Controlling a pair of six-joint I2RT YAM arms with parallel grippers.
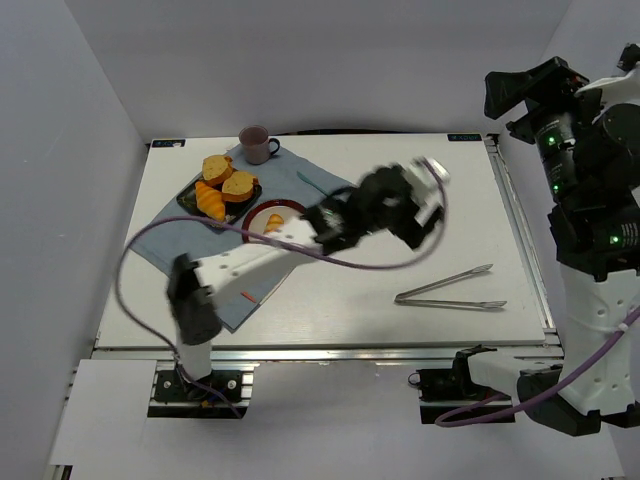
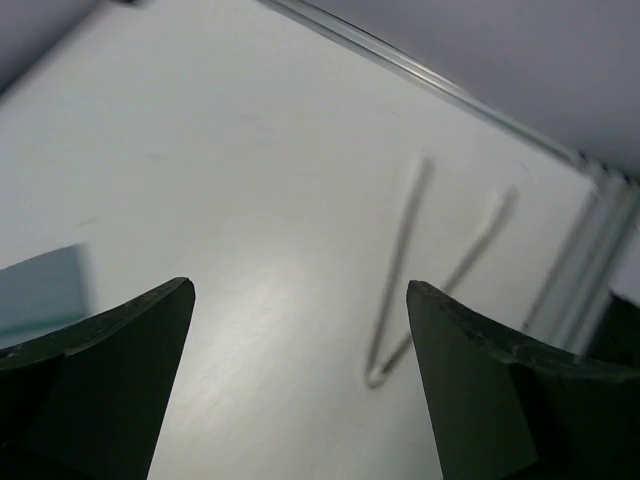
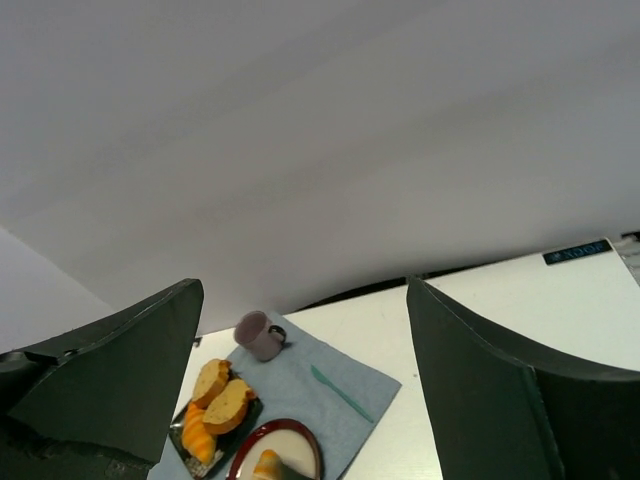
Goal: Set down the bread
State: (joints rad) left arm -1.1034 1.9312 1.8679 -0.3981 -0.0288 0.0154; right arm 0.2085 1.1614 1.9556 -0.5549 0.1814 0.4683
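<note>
Bread: the small golden-yellow roll (image 1: 273,222) lies on the red-rimmed plate (image 1: 247,220), at the far left of the worktop (image 1: 470,200); no fingers touch it.
Plate: sits on a blue-grey cloth (image 1: 170,235), just right of a black tray (image 1: 185,198).
Tray: holds two round golden buns (image 1: 217,168) and an orange croissant-shaped piece (image 1: 210,203).
Mug: a mauve mug (image 1: 256,144) stands at the cloth's far edge, behind the tray.
Teal stick: a thin teal stick (image 1: 312,183) lies on the cloth, right of the plate.
Tongs: metal tongs (image 1: 410,295) lie on the bare worktop, near and to the right, well apart from the plate.
Left gripper: the left gripper (image 2: 298,288) hangs above the middle of the worktop, blurred in the top view; its fingers stand wide with nothing between them, the tongs in sight beyond.
Right gripper: the right gripper (image 3: 305,285) is raised at the right side, off the worktop; its fingers are spread wide and empty, facing the wall and the far-left cloth.
</note>
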